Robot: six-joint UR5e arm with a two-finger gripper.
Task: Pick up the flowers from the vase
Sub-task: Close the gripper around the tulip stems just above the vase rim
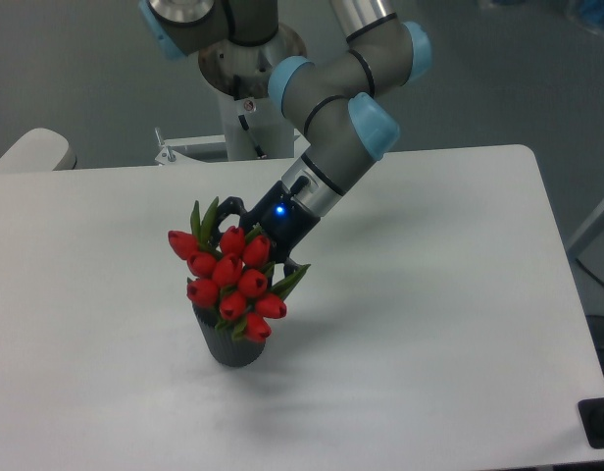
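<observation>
A tight bunch of red tulip buds with green leaves, the flowers [228, 280], stands in a small dark grey ribbed vase [231, 345] on a white table [429, 324], left of the table's middle and towards its near edge. The buds fan upward and to the left, covering the vase's mouth; the stems are not visible. Directly behind the bunch, the pincer [251, 245] of a grey robot arm with pale blue joint caps [341, 113] reaches down at a slant from the upper right, a small blue light glowing on its wrist. One dark finger shows above the buds by the top leaves, another pokes out at the bunch's right side, so the pincer seems to straddle the flowers, and it is not pressed closed on them but only spread around them, though the buds hide the fingertips. The step in hand looks like placing the open pincer for the grasp. Next, a firm hold and a straight lift would be needed, so the light vase stays put.
</observation>
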